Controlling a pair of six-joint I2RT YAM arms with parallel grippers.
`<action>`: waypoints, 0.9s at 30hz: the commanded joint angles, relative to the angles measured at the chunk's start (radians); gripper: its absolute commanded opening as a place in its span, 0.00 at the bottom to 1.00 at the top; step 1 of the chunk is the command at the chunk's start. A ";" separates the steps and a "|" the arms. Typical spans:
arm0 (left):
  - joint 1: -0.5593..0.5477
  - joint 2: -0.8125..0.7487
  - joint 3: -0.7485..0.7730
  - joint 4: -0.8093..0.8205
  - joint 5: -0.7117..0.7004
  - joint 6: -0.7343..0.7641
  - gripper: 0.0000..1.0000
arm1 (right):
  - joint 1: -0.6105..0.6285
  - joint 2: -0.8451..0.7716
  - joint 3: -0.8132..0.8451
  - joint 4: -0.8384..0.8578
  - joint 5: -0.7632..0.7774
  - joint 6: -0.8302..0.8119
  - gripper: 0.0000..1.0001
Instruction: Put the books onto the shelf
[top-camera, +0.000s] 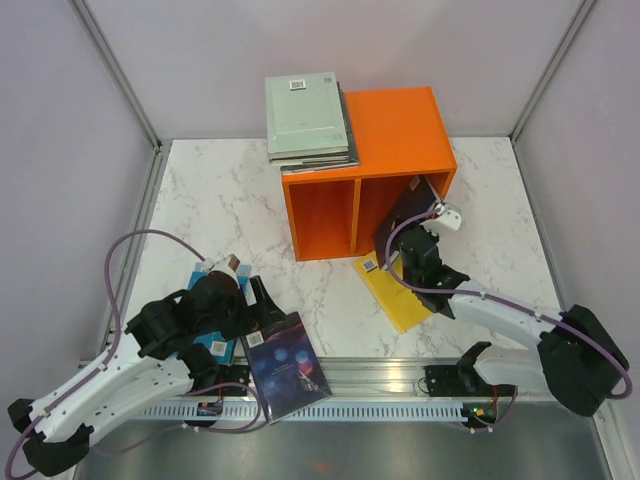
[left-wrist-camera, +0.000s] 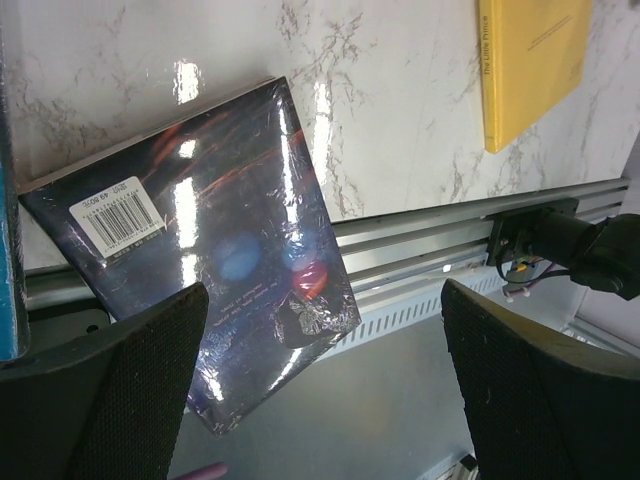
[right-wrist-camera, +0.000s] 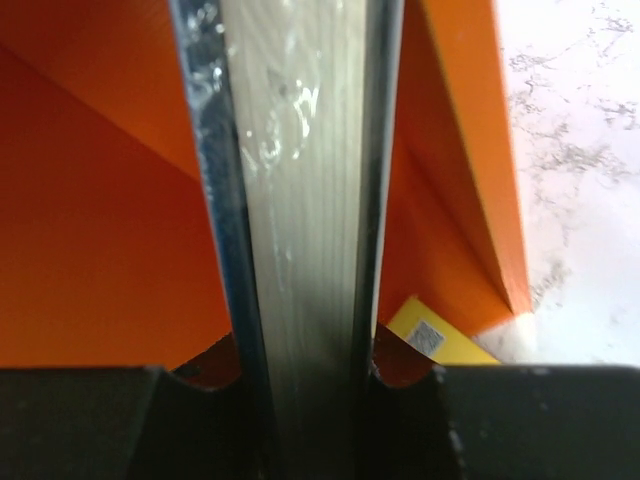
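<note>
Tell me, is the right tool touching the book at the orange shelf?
Touching. The right wrist view shows the book pinched between the fingers of the right tool, no gap either side.

A robot test cell in a lab: plain panel walls (top-camera: 330, 40) and aluminium posts (top-camera: 118, 75) enclose the marble-look table (top-camera: 220, 200); a slotted rail (top-camera: 380, 410) lines the table's near edge.

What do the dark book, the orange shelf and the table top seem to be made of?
The dark book: paper with a glossy film cover or wrap, judging by the bright glare streaks. The orange shelf: probably painted board or plastic; flat panels, even colour. The table top: marble look, white with grey veins; stone or laminate, cannot tell.
</note>
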 joint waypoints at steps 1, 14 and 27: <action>-0.003 -0.056 -0.022 -0.031 -0.053 0.027 1.00 | -0.049 0.080 -0.020 0.393 0.248 0.014 0.00; -0.003 -0.156 -0.021 -0.051 -0.102 0.029 1.00 | -0.122 0.568 -0.043 0.872 0.279 0.040 0.00; -0.005 -0.220 0.005 -0.147 -0.121 -0.012 1.00 | -0.141 0.718 -0.018 0.857 0.233 0.097 0.33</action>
